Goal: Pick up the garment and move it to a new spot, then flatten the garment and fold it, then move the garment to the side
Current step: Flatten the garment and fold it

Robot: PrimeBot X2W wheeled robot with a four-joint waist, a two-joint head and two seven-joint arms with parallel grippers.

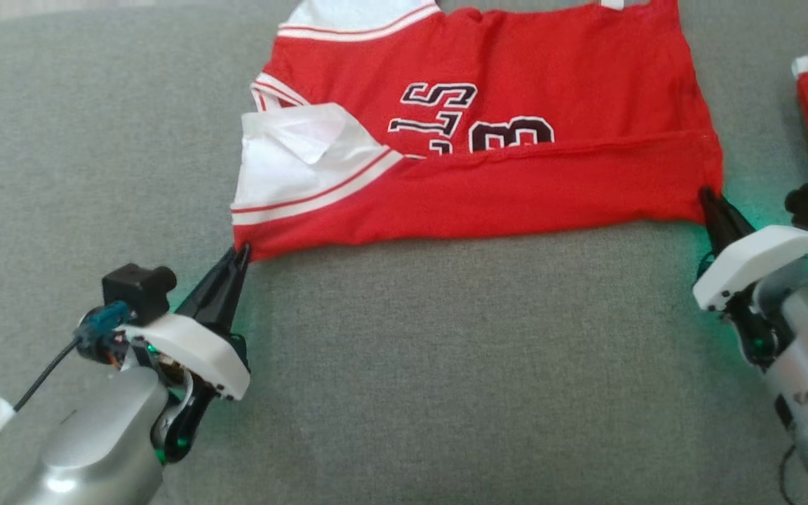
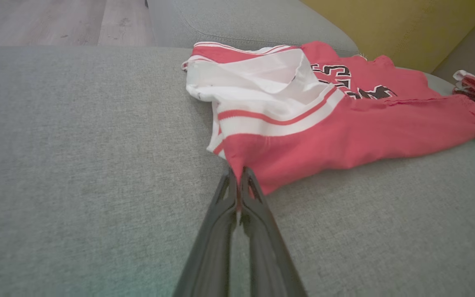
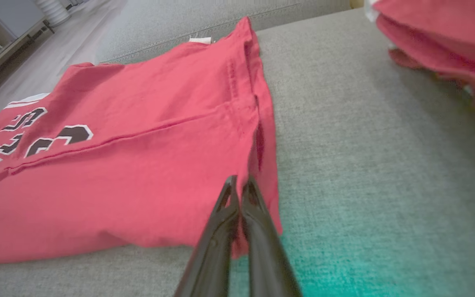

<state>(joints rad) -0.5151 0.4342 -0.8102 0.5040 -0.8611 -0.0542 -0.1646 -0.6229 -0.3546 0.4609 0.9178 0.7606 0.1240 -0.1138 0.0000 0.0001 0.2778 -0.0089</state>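
Left tool, right tool tight on garment

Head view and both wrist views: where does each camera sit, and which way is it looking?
Head view: on the head, looking down at the red jersey on the grey cushion; left end effector lower left, right end effector at right.
Left wrist view: low, along its own shut fingers pinching the jersey's near corner beside white trim.
Right wrist view: low, along its own shut fingers at the opposite near corner.
Shared: both wrist views show the black lettering and a second red garment.
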